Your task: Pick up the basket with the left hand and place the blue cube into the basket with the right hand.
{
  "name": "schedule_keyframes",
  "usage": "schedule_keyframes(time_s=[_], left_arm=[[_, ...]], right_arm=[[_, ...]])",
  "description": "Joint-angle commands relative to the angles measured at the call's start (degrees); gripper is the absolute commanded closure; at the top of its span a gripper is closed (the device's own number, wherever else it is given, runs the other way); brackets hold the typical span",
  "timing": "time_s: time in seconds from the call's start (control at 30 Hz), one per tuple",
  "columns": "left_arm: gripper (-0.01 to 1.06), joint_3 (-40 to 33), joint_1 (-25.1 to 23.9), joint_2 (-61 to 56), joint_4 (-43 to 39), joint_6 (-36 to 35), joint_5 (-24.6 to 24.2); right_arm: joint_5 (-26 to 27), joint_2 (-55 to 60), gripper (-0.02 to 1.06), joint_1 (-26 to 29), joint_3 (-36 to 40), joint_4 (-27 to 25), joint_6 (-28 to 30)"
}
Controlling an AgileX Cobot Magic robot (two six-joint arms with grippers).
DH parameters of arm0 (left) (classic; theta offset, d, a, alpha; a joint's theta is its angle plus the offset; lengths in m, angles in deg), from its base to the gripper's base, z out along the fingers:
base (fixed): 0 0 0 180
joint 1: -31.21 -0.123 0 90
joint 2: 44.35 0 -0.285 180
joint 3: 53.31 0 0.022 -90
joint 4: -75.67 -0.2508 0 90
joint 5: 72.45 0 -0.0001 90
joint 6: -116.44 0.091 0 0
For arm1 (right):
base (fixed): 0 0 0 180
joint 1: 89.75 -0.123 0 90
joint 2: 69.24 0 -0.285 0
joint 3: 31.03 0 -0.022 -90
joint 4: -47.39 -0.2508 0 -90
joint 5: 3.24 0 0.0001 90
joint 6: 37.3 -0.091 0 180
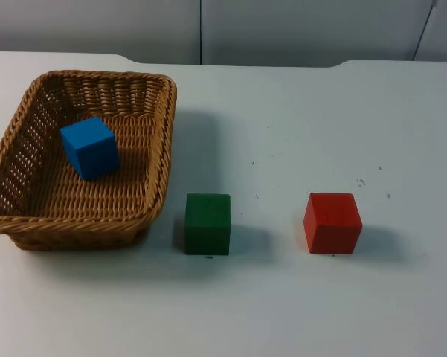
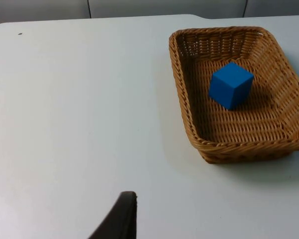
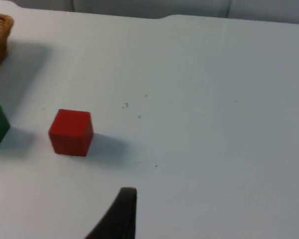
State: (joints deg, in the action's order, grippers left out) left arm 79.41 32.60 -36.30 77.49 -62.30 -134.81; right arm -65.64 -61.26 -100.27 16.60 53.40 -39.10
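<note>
1. Where the bench [image 1: 297,119] comes nearest in the top view, the green cube [image 1: 207,223] and the red cube [image 1: 332,222] are seen standing apart from each other, the green one just beside the basket [image 1: 152,186].
2. A black fingertip of the left gripper [image 2: 120,216] is seen in the left wrist view, well apart from the basket; whether this gripper is wide or narrow cannot be told.
3. A fingertip of the right gripper [image 3: 118,214] is seen near the red cube; its opening cannot be told either, and nothing is seen held by it.
4. Farther back, the blue cube [image 1: 90,147] is found lying inside the basket, on its woven floor, tilted slightly against the weave.
5. The basket is judged light and fairly stiff, with a rough wicker surface that should not slip; its rim wall is judged the best place to be taken hold of.
6. The blue cube is judged rigid and light, best pinched across two opposite flat faces.
7. The placing is judged already done.
</note>
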Motion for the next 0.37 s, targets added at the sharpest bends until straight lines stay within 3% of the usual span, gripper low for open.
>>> schedule_keyframes(time_s=[0.0, 0.33], left_arm=[[0.0, -0.5, 0.5, -0.3, 0.1, -0.1, 0.5], [0.0, -0.5, 0.5, -0.3, 0.1, -0.1, 0.5]], right_arm=[[0.7, -0.2, 0.0, 2.8, 0.5, -0.1, 0.3], [0.7, -0.2, 0.0, 12.2, 0.5, -0.1, 0.3]])
